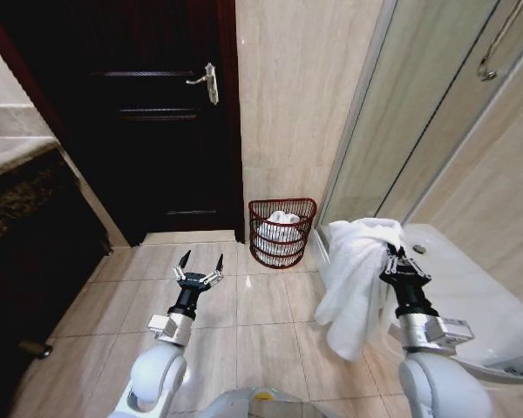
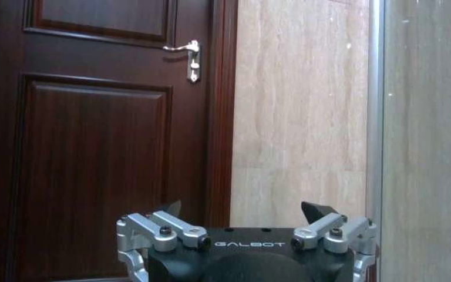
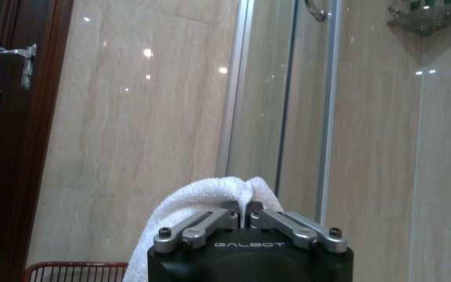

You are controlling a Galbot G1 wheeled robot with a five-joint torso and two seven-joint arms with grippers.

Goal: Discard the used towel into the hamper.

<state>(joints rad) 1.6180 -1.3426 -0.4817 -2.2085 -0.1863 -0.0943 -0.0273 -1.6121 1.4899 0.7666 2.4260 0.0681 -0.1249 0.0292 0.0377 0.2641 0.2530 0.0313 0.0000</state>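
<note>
A white towel (image 1: 353, 274) hangs from my right gripper (image 1: 395, 259), which is shut on its upper edge, on the right above the floor tiles. In the right wrist view the towel (image 3: 202, 197) bulges out past the shut gripper (image 3: 248, 205). The hamper (image 1: 281, 232), a dark red open-weave basket with white cloth inside, stands on the floor against the wall ahead, left of the towel; its rim (image 3: 77, 269) shows low in the right wrist view. My left gripper (image 1: 202, 259) is open and holds nothing, raised over the floor left of the hamper, also seen as the left gripper (image 2: 245, 208).
A dark wooden door (image 1: 148, 113) with a metal handle (image 1: 207, 83) stands behind the left gripper. A glass shower partition (image 1: 418, 113) rises right of the hamper. A white bathtub edge (image 1: 479, 296) lies at the right, a dark counter (image 1: 26, 218) at the left.
</note>
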